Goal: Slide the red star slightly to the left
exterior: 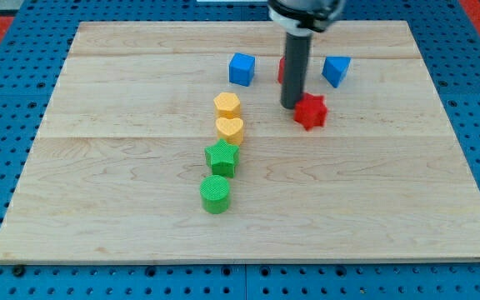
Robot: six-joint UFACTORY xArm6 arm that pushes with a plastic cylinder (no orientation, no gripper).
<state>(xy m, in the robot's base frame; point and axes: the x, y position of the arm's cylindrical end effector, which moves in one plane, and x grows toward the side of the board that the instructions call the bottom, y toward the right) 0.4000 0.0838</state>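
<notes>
The red star (311,111) lies on the wooden board (123,208), right of centre in the upper half. My tip (292,106) stands just off the star's left side, touching or nearly touching it. The dark rod rises from there to the view's top and hides most of another red block (281,70) behind it.
A blue cube (242,68) lies left of the rod and a blue block (336,70) right of it. A column runs down the board's middle: yellow hexagon (227,105), yellow heart (230,129), green star (222,157), green cylinder (215,194).
</notes>
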